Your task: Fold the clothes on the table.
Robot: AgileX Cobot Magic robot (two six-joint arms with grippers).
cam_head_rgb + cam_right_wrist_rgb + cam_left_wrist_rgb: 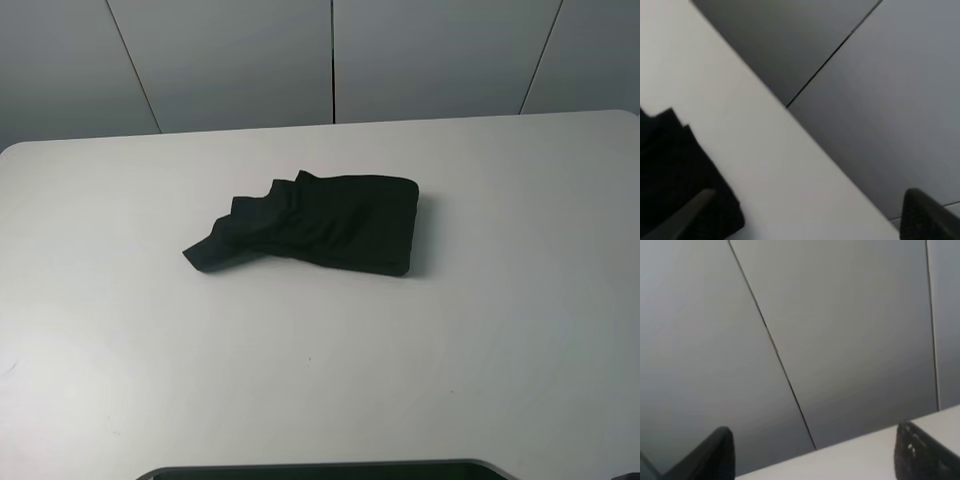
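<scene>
On one table (520,330), one folded shirt (330,225); both pincers (815,460) (805,220) open, empty.

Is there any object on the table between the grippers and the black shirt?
No visible obstacle. The black shirt lies alone, bunched, on the white table; neither arm appears in the high view, and both wrist views show spread fingers, with part of the shirt in the right one.

Soft, even, diffuse lighting from overhead throughout – no hard glare anywhere. White table (480,330) evenly bright, dimming slightly toward the near left corner. Black T-shirt (330,225) nearly featureless, folds barely readable, with only a faint, thin shadow along its near and right edges. Overhead view reasonably sharp, mildly grainy. Both wrist views noticeably softer – dark fingertips (920,455) blurred and out of focus at the frame edges, likewise in the right wrist view (927,217). Grey wall panels (850,340) smoothly shaded, darker toward one side.
</scene>
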